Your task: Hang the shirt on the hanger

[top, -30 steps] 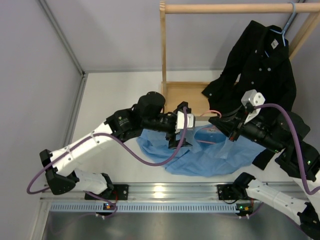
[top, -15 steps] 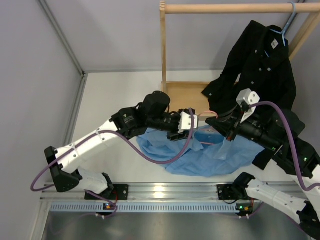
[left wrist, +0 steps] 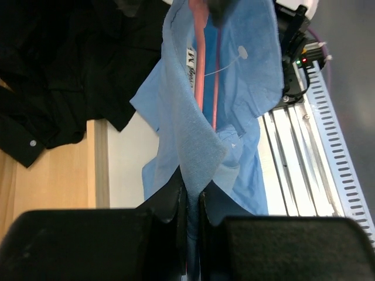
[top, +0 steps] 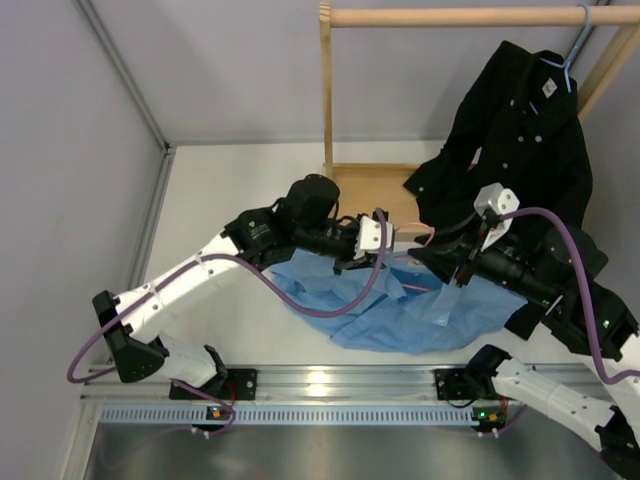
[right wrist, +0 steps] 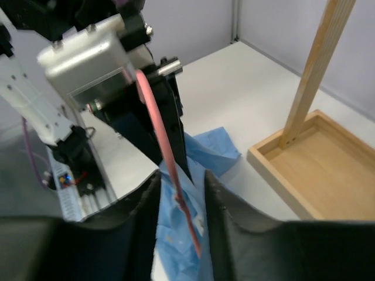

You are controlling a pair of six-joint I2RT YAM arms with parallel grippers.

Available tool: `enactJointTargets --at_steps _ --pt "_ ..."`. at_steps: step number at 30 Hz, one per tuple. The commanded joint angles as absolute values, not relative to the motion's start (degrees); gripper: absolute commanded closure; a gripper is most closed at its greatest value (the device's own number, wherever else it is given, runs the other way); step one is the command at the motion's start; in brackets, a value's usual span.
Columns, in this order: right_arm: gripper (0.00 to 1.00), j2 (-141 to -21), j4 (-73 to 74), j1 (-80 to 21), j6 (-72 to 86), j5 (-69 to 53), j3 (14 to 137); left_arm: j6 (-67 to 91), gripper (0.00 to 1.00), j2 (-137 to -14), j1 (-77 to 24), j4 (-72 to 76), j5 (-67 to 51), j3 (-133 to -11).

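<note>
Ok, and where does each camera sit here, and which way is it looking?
Top external: above and behind the bases, looking down on the table; both arms show, blue shirt between them.
Left wrist: on the left arm, facing along the left tool, shut on the blue shirt; pink hanger ahead.
Right wrist: on the right arm, facing the left arm; the pink hanger's wire runs between the fingers of the right tool.
Shared: both wrist views show the blue shirt and the pink hanger.

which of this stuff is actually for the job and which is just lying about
For the job:
- blue shirt
- pink hanger

Just there:
- black shirt
- pale blue hanger that it hangs on
- wooden rail
- wooden tray
</note>
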State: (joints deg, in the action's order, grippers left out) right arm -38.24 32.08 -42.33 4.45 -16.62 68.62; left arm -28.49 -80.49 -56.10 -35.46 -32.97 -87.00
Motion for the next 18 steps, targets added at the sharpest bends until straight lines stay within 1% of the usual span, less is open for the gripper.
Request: enactJointTargets --at_steps 1,3,6,10,12,15,17,18 --pt "0.6 -37.18 31.63 -42.36 5.36 -17.93 67.5 -28.39 1.0 -77.96 -53.18 -32.51 -42.61 -88.59" --pt "0.34 -36.31 33.56 -42.36 4.92 -17.14 68.2 -28.13 1.0 -78.48 -50.38 -34.26 -49.26 -89.12" --pt "0.27 -33.68 38.74 -42.36 3.78 -16.0 69.78 -27.95 1.0 -78.92 -49.04 -34.98 -52.38 -89.3" --pt "0.27 -31.29 48.49 -42.36 -0.52 -16.08 74.52 -27.95 1.0 -79.36 -49.04 -35.94 -54.39 -89.38" --pt "0.27 -30.94 55.41 -42.36 -5.43 -16.52 77.86 -28.56 1.0 -79.63 -49.04 -37.0 -55.45 -90.08" --pt "0.29 -31.46 61.41 -42.45 -8.78 -16.0 80.24 -29.35 1.0 -79.46 -49.04 -38.49 -58.61 -90.61" --pt "0.3 -31.81 62.75 -42.45 -10.62 -15.3 80.07 -29.7 1.0 -79.28 -49.04 -38.58 -60.81 -90.62" --pt "0.32 -32.16 62.93 -42.45 -10.98 -14.77 79.63 -29.88 1.0 -79.19 -49.04 -38.58 -61.43 -90.7"
